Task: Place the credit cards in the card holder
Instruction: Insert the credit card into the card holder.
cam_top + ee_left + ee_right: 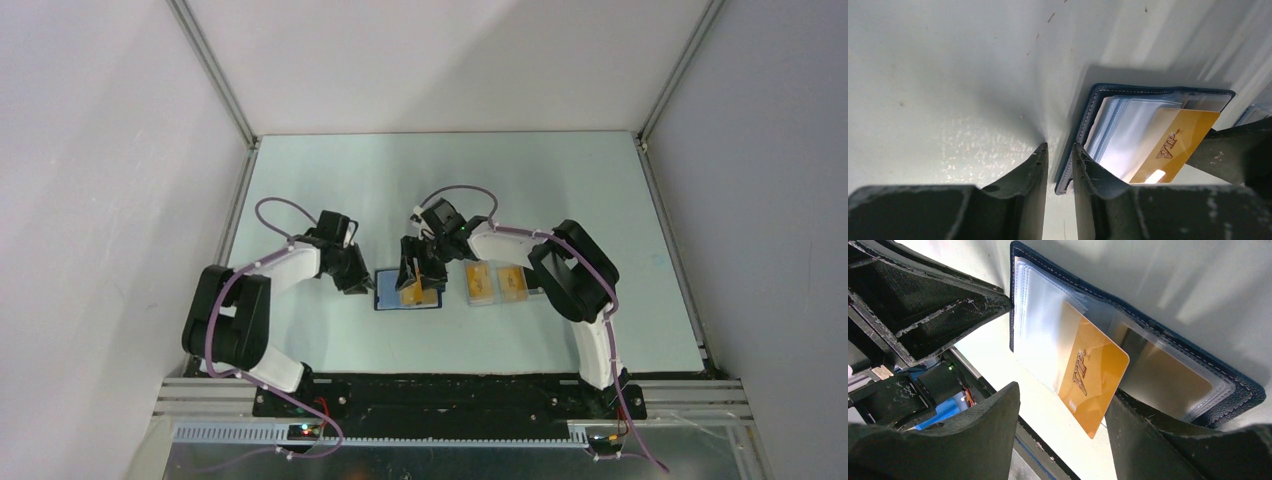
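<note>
Looking at the top view, you've got the card holder [1087, 112] lying open and flat on the table [400, 180], near-centre, between the two arms. Its clear sleeves [1038, 325] face up.

One orange credit card [1093, 375], lettered VIP, is partway into a sleeve. One end is under the plastic and the other sticks out, skewed to the holder's edges.

Your right gripper [1063, 394] sits over the exposed end of that card with its jaws spread wide, one either side. One finger looks to touch the card's long edge and the other stands clear of it. It has no clamp on the card.

Your left gripper [1058, 152] is at the holder's left edge with its jaws only a narrow gap apart and bare table showing between them. The fingertip [1083, 167] nearer the holder is at the navy border midway along that edge. The other is over the table just left of it. From the left wrist view you can see it is gripping nothing.

Two more credit cards [480, 283] lie side by side in a clear case [496, 300]. The case is just right of the holder, beside the right arm's elbow.
</note>
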Tool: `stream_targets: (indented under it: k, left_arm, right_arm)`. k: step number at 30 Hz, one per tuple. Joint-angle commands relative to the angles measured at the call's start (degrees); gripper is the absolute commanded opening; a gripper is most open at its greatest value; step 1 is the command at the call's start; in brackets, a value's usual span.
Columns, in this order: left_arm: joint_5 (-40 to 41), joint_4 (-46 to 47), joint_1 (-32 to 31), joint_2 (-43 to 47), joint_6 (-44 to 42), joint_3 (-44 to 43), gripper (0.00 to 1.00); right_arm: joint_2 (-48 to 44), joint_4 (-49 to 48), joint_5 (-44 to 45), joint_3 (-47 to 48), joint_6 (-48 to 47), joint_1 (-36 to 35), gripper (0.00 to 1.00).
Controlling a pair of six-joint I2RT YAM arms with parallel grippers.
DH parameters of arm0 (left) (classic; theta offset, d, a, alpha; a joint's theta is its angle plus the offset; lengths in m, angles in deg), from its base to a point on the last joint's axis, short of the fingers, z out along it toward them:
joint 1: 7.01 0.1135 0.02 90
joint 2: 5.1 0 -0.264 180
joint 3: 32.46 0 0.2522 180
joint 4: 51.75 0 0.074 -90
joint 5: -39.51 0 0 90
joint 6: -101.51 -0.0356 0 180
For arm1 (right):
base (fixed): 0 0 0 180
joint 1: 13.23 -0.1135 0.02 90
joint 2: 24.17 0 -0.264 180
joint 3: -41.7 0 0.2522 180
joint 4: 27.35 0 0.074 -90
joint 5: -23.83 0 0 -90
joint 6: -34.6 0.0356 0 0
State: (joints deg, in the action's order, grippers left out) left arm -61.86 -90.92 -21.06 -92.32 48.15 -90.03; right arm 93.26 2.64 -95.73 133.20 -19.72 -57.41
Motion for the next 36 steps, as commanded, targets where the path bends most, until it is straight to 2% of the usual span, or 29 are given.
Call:
stream_targets:
  k: [1,14,27,29,30,36]
  left_arm:
    - [-2.1,0.1,-0.6,-1.1,-1.8,-1.0,0.30]
    - [-2.0,0.7,-1.2,-3.2,-0.6,-1.0,0.26]
    - [-1.1,0.7,-2.9,-5.4,0.1,-1.8,0.21]
    - [-0.6,0.7,-2.9,-5.5,0.2,-1.6,0.20]
    - [-0.4,0.7,-2.9,-5.5,0.3,-1.5,0.19]
    - [0.2,0.7,-2.9,-5.4,0.4,-1.0,0.14]
  right_arm:
    - [0.1,7.1,4.6,1.3,-3.1,0.1,0.67]
    - [3.6,12.5,2.7,7.4,-4.3,-2.2,0.68]
    - [5.2,9.6,-6.0,9.3,-0.5,-3.4,0.69]
    - [4.7,9.6,-5.8,8.4,-0.2,-3.4,0.69]
    - [4.5,9.9,-5.4,8.4,-0.5,-3.4,0.73]
    - [3.2,17.5,3.9,9.9,-4.9,-3.4,0.76]
